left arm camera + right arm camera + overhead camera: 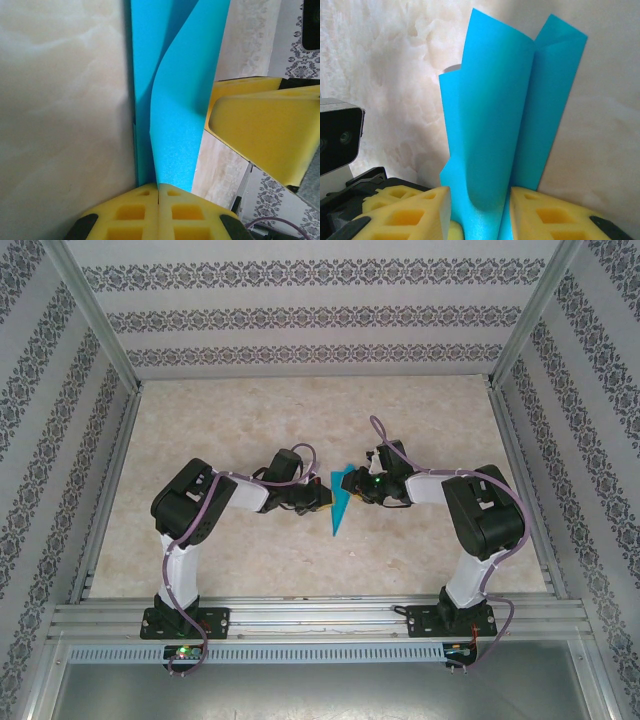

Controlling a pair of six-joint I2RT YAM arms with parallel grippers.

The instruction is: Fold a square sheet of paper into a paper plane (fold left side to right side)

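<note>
The top external camera looks down from above and behind the arm bases over the whole table (250,410). The left wrist camera looks forward from close behind the left end effector (158,187), the right wrist camera from behind the right end effector (480,195). All three share the folded blue paper (342,505) mid-table.

I could read nothing: no lettering, label, brand, number or sign stood anywhere in my views. The turquoise paper (175,100) was plain on every face I saw, and the wallpaper (300,278) carried only bands of ornamental pattern, not words.
</note>
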